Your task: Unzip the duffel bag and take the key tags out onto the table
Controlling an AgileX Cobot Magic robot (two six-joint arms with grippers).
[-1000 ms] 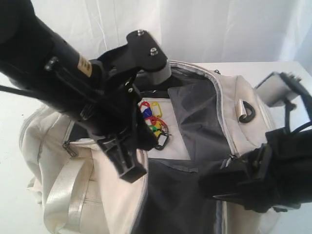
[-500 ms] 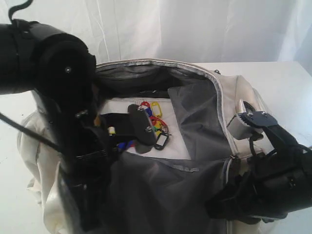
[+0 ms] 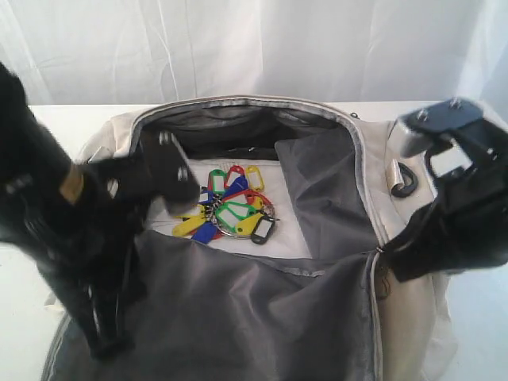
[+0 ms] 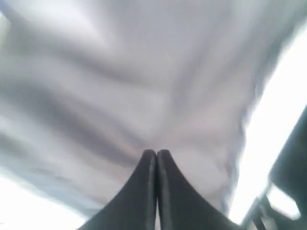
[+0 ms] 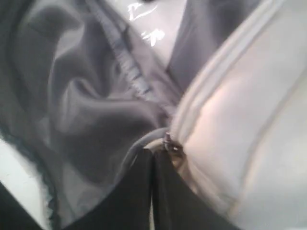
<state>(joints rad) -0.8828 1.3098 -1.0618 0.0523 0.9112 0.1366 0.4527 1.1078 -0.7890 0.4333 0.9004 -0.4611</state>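
Two grippers sit at the near edge of the soft, floppy duffel bag (image 3: 406,317): the right gripper (image 5: 153,152) has its fingers clamped on cloth by the zipper, while the left gripper (image 4: 156,153) shows fingers together against blurred fabric, so we cannot tell whether it holds any. Deeper in, the key tags (image 3: 230,210) lie on the bag floor. They look light and loose, and we judge them best lifted by their ring. The surface (image 3: 55,119) beyond is mostly hidden.

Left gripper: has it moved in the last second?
Yes. The left gripper swung left and down in the exterior view, away from the key tags.
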